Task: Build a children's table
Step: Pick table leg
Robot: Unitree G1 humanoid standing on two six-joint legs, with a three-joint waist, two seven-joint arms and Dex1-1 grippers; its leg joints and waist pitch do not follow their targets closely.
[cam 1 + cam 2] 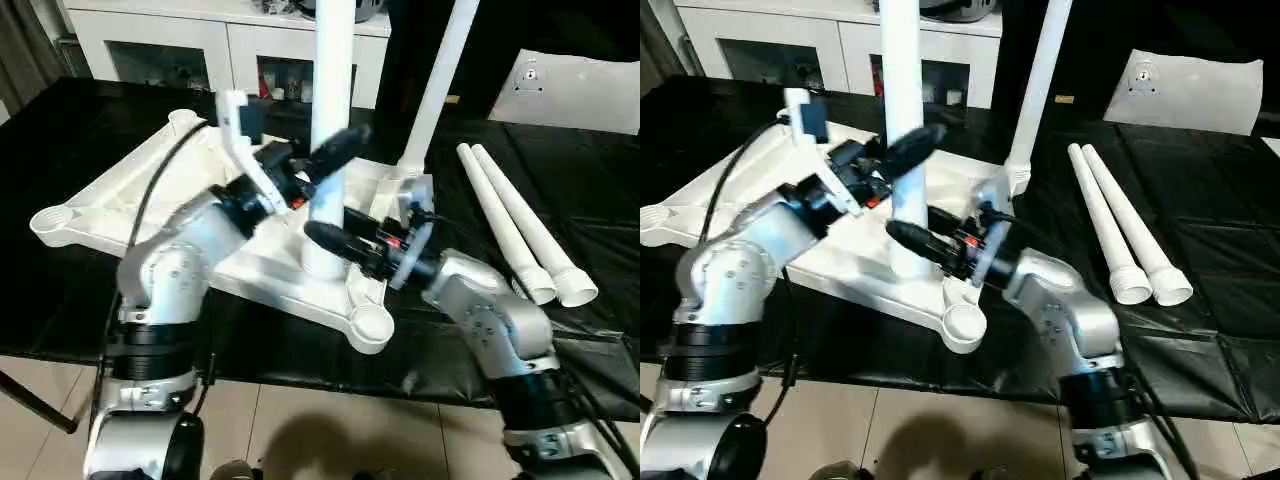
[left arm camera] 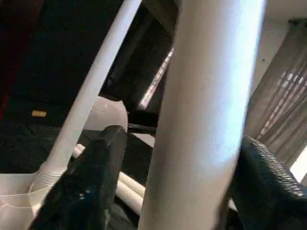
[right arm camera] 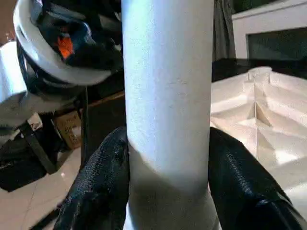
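The white plastic rectangular tabletop [image 1: 150,190] lies underside up on the black-covered bench [image 1: 60,300], its near round corner socket [image 1: 370,325] empty and close to the bench's front edge. Just behind that socket, a long white tapered tube leg [image 1: 330,120] is held upright over the tabletop. The right gripper [image 3: 168,191] has its jaws pinching this upright leg low down, near its base, both black fingers [image 3: 103,187] pressed against the tube. Higher on the same leg, the left gripper [image 1: 330,160] straddles the tube with its jaws spread and a gap showing on one side. In the tabletop's right-hand back corner, a second white leg [image 1: 435,85] stands planted. Right of the tabletop, two loose white legs [image 1: 520,235] lie side by side on the bench.
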